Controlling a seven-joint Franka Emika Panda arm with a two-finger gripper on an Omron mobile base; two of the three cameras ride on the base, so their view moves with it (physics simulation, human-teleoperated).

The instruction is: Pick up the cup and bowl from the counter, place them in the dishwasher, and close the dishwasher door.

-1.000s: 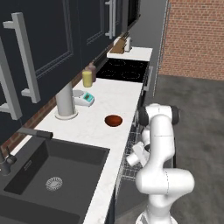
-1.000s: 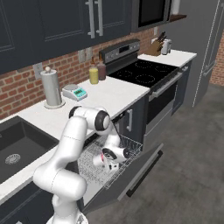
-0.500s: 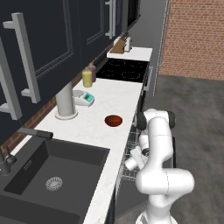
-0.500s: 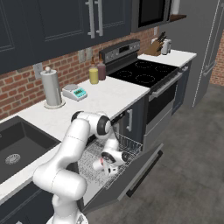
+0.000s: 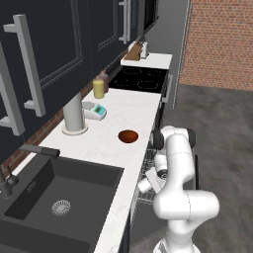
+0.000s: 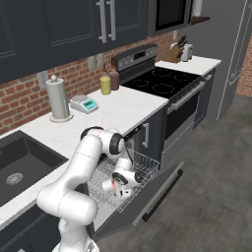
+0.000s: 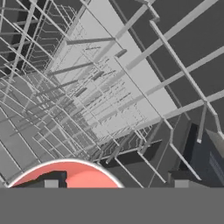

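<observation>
Tool (image 6: 118, 186) low over the rack (image 6: 142, 165), open, the cup (image 6: 109, 185) released: in the hand view the cup's pink mouth (image 7: 65, 174) sits at the lower left, behind the left dark tip and clear of the right one, with the rack's wire grid (image 7: 109, 100) spread beyond it. The cup lies on its side, no longer gripped; whether it touches the wires cannot be told. The door (image 6: 147, 202) hangs open below the rack, giving the arm room to reach in from above. Behind the arm, the worktop (image 5: 133, 111) carries the bowl (image 5: 128, 136), upright near the front edge and just beside the dishwasher opening, a short reach for the next pick. Farther back stand a grey cylinder (image 5: 74, 114), a scale (image 5: 95, 109) and a yellow jar (image 5: 99, 89), then the stove (image 5: 141, 79). Judged stage: first placement done; bowl and door closing remain.
</observation>
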